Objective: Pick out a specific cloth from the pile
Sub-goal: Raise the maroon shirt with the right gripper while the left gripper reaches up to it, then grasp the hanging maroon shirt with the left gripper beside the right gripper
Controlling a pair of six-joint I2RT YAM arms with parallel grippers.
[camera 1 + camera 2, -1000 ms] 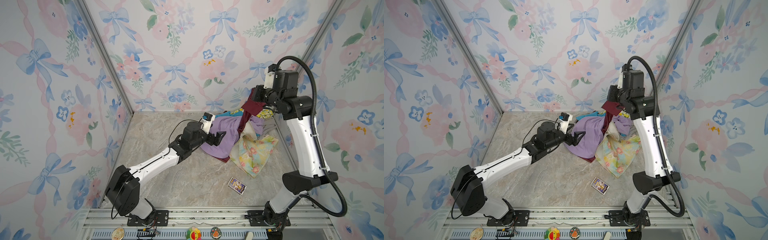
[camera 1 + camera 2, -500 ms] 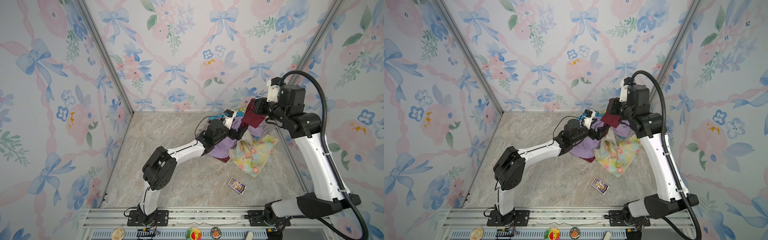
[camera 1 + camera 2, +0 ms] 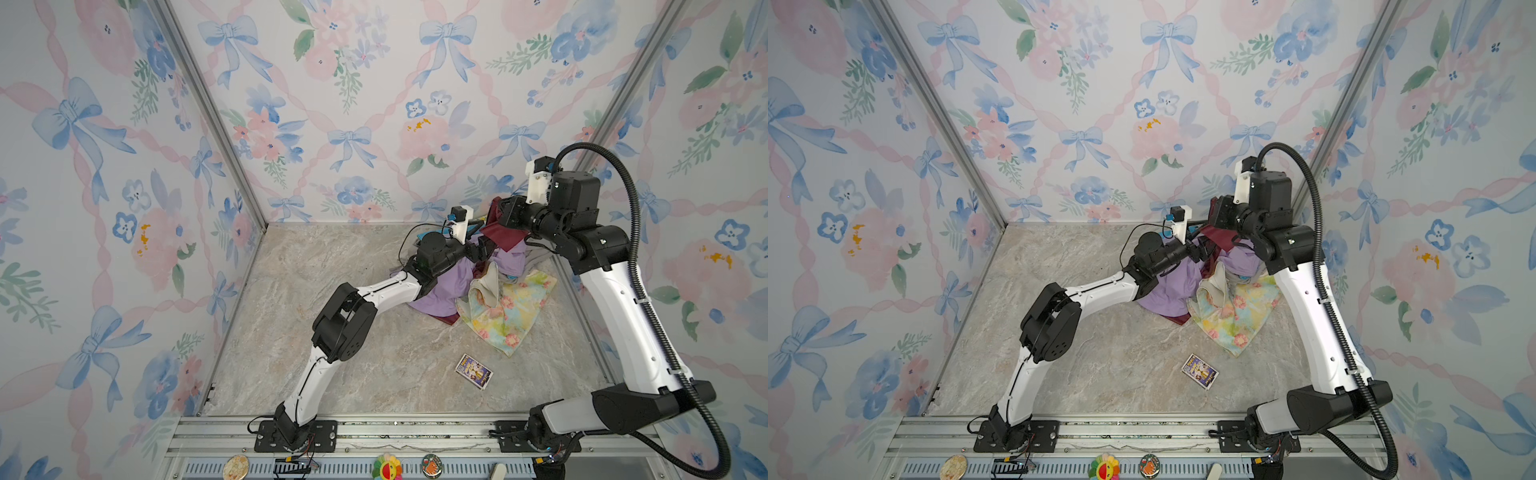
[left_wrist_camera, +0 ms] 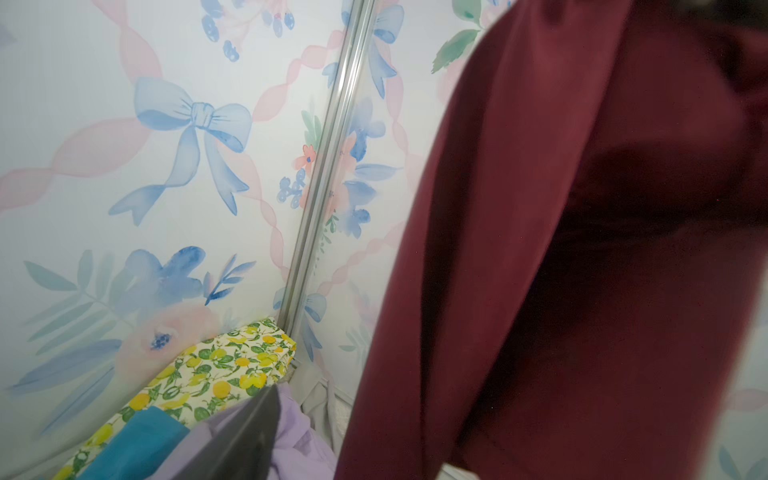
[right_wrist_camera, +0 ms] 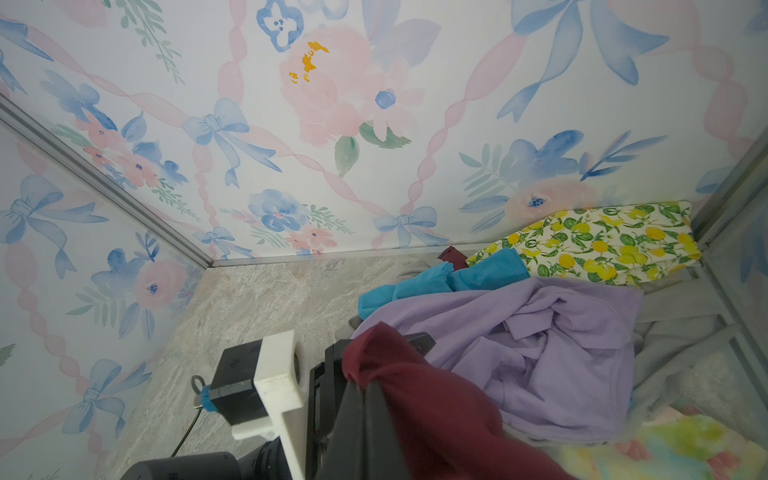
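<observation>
Reaching farther across than a second ago, the left claw [image 3: 486, 248] is now sitting right at the cloth [image 3: 504, 237]; it is still open and closing, not yet gripping. The right claw [image 5: 365, 388] is clenching a maroon fold, holding the cloth lifted above the pile [image 5: 540, 332], which is lying in the far right corner of the table [image 3: 332, 270].

Two arms [image 3: 386, 291], one cloth pile [image 3: 511, 299], one maroon cloth [image 3: 505, 237], one card [image 3: 473, 371].
</observation>
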